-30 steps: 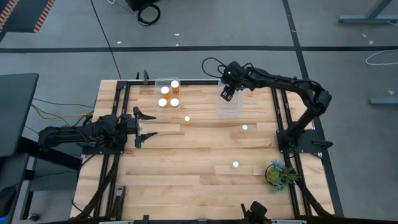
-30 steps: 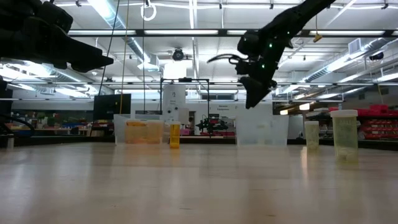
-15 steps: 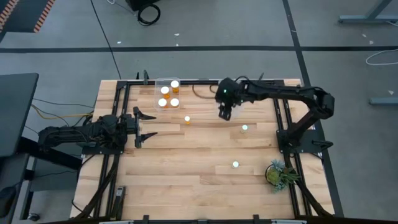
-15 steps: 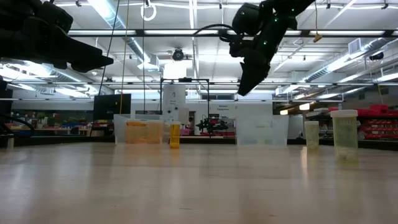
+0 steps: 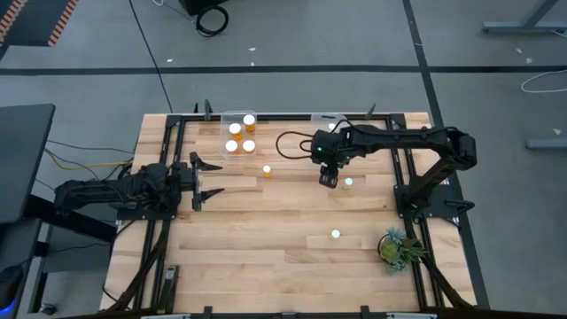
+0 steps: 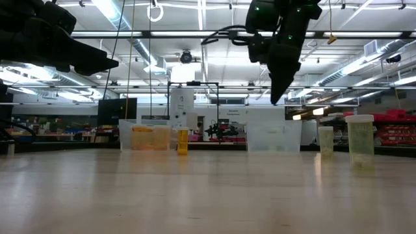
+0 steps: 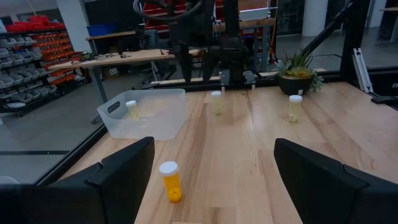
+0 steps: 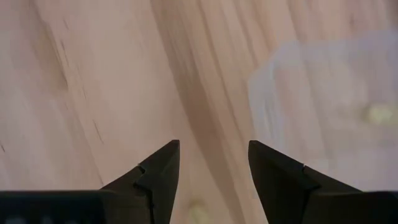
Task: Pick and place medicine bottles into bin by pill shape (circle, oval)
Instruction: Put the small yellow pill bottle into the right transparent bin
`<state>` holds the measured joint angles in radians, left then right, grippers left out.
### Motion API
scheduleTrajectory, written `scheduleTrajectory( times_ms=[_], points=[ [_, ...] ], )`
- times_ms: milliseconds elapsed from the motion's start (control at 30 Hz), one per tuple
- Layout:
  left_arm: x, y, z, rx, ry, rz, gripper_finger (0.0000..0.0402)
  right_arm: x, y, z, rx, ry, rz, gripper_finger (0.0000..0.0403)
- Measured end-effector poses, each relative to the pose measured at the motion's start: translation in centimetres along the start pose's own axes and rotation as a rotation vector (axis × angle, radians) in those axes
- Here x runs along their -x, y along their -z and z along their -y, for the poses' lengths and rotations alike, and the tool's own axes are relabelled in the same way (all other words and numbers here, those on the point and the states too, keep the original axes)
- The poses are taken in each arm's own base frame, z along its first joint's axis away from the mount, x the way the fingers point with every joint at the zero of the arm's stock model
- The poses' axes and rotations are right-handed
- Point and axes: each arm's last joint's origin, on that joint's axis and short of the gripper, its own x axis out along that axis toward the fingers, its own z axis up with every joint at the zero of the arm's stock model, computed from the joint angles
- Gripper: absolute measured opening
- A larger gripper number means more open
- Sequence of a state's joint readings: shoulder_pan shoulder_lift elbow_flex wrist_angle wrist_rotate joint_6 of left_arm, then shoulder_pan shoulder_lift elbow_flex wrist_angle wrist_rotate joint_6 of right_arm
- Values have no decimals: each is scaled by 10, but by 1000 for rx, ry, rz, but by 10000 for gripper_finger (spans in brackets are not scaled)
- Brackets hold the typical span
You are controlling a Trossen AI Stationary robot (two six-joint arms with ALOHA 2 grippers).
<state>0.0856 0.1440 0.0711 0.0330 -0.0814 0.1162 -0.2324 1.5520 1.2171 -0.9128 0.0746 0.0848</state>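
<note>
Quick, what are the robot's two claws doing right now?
Left end effector: open, holding nothing.
Right end effector: open, holding nothing, above the table.

Your two arms are built of matte black segments with rounded joint housings, and the right arm (image 5: 399, 137) carries a small green indicator light near its wrist, with a thin black cable looping loose beside it. The right gripper (image 8: 213, 168) ends in two flat, dark, wedge-shaped fingers that taper to blunt points. The left gripper (image 7: 214, 180) shows you the same broad black angular fingers, and the left arm (image 5: 106, 193) trails dark cables off its base.
</note>
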Motion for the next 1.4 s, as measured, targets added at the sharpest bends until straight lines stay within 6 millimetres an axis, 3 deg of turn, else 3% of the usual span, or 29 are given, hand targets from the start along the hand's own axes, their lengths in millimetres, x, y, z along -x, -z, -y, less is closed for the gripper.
scheduleTrajectory(
  times_ms=[733,1400],
  points=[
    [0,0,0,0,0,0,341,-47,63,3,-183,65,-327,198],
    [0,0,0,0,0,1,341,-50,67,2,-262,25,-352,195]
  ],
)
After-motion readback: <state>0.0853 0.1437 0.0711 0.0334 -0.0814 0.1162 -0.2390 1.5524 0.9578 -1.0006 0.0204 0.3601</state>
